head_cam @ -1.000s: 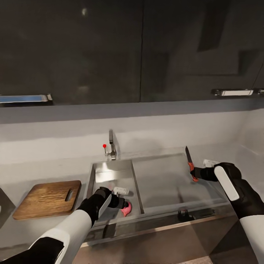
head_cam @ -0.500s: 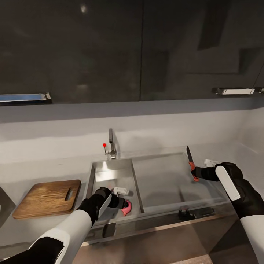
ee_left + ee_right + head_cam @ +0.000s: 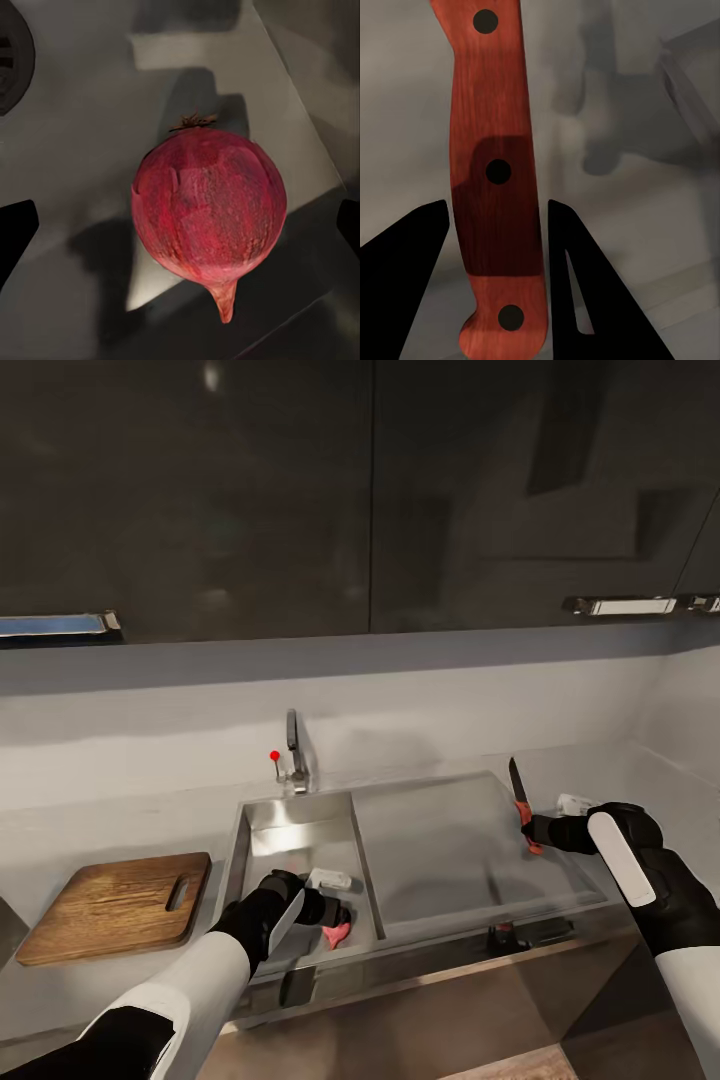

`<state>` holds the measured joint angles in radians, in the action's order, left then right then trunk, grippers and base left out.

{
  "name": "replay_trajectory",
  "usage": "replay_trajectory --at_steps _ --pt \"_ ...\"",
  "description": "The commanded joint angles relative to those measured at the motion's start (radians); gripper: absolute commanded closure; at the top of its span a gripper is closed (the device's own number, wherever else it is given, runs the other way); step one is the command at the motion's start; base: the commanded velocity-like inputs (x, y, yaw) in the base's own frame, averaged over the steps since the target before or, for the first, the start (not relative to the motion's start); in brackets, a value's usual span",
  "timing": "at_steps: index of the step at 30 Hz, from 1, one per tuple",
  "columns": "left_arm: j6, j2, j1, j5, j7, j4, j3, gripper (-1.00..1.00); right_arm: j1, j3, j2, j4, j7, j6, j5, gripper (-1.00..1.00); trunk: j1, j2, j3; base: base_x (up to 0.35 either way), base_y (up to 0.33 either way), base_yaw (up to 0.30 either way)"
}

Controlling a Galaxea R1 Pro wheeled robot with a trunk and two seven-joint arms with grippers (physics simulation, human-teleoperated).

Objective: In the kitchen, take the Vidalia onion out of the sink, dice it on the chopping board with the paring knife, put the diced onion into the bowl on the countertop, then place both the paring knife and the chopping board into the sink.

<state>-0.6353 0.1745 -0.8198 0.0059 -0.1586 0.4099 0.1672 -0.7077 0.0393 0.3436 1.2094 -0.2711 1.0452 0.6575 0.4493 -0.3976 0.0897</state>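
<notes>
Onion (image 3: 208, 214) round, red, papery; knife (image 3: 496, 180) handle riveted wood.

Looking down on a red onion (image 3: 208, 206) lying on the grey floor of the sink (image 3: 82, 135), root tuft and tapered tip both showing. Dark fingertips (image 3: 15, 232) wide apart either side, not touching it. Round drain (image 3: 11, 60) off near one corner.
</notes>
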Motion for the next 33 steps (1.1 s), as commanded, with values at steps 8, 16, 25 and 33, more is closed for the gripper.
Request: replay_trajectory --at_steps 8,16,25,33 --pt "-0.002 0.000 -0.001 0.000 -0.001 0.001 0.002 -1.00 -0.001 0.002 0.001 0.001 -0.011 0.002 0.010 1.00 0.001 -0.002 0.013 0.000 0.000 0.000" --pt "0.000 0.000 -0.001 0.000 0.000 0.001 0.002 -1.00 -0.001 -0.012 0.001 0.001 -0.011 0.002 0.010 1.00 0.001 -0.002 0.026 0.000 0.000 0.000" --pt "-0.001 0.000 -0.001 0.000 0.002 0.081 0.002 -1.00 -0.001 -0.019 0.003 0.023 -0.011 0.002 0.010 1.00 0.001 -0.002 0.034 0.000 0.000 0.000" --pt "-0.003 0.000 -0.001 0.000 0.002 0.087 0.002 -1.00 -0.001 -0.019 0.003 0.033 -0.011 0.002 0.010 1.00 0.001 -0.002 0.035 0.000 0.000 0.000"
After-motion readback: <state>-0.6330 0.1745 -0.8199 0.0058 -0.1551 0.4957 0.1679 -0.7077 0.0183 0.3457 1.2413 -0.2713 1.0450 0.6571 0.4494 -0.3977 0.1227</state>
